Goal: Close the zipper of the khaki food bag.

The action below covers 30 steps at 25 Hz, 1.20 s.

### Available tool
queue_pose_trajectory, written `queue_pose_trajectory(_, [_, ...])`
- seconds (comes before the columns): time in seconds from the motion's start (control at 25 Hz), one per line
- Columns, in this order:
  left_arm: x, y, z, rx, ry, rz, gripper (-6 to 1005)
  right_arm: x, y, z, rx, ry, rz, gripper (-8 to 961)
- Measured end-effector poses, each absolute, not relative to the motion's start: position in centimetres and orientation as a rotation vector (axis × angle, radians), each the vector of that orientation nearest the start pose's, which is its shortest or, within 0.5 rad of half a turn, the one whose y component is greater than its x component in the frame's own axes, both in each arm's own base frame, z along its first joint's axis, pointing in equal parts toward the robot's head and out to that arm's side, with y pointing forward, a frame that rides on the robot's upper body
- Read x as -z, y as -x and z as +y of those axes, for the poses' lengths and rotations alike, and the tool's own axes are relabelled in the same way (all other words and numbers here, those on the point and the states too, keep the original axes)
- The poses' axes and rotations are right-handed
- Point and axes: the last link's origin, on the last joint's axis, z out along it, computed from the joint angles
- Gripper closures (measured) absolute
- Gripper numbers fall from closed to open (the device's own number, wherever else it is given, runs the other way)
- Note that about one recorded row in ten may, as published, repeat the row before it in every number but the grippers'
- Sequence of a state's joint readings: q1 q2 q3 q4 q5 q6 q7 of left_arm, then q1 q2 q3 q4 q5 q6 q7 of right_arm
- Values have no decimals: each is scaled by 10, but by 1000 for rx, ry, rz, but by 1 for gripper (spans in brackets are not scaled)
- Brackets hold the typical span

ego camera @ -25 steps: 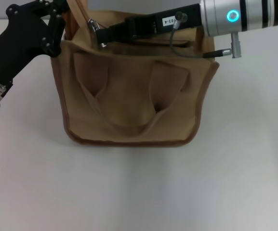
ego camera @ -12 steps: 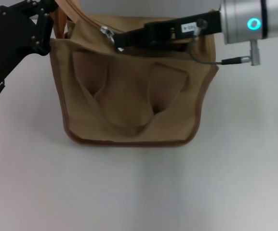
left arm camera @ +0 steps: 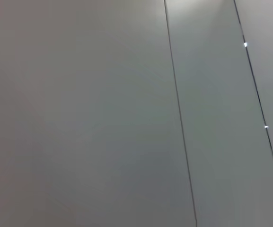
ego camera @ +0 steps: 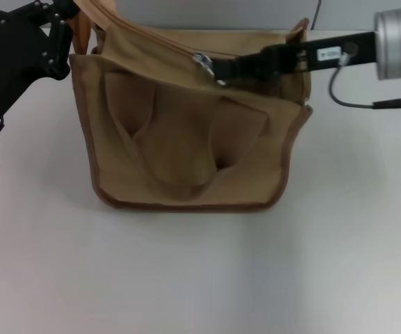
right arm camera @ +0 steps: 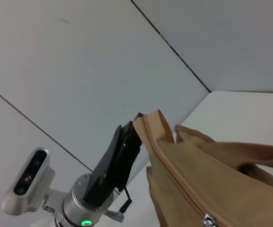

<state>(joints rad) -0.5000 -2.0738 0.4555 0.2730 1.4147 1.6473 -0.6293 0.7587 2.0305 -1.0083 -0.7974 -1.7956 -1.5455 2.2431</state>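
The khaki food bag (ego camera: 179, 139) stands on the white table, its near side and loop handles facing me. My left gripper (ego camera: 67, 19) is shut on the bag's left end at the orange-brown tab (ego camera: 82, 31) and holds it up; it also shows in the right wrist view (right arm camera: 127, 142). The zipper (ego camera: 151, 38) runs along the bag's top. My right gripper (ego camera: 217, 68) reaches in from the right and is shut on the silver pull tab (ego camera: 201, 61), about midway along the top. The pull also shows in the right wrist view (right arm camera: 207, 220).
The white table (ego camera: 200, 278) spreads out in front of and beside the bag. A grey panelled wall (left arm camera: 127, 118) stands behind it. The right arm's cable (ego camera: 353, 104) hangs beyond the bag's right end.
My right gripper has drawn the silver pull tab to the right along the bag's top, from near the left end to about the middle. The left gripper has moved a little to the left.
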Motion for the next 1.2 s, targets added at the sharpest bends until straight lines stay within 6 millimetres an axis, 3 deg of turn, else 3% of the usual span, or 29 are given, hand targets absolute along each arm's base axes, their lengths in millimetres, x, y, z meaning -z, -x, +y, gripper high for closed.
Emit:
queue_pose_trajectory(0.44, [-33,269,328,1153,1930,-177,979,-37,-175,371,-808,2800,1309,953])
queue_pose_trajectory(0.72, [-32,270,329,1148,1925,-189,979,-45,-190,366,-795,2773,1337,953])
queue_pose_trajectory(1.04, [-30,270,328,1153,1926,-204,978,-46,-196,361,-813,2783,1342,953])
queue_pose_trajectory(1.2, [-27,269,328,1161,1931,-214,978,-51,-200,358,-912,2788,1281,954])
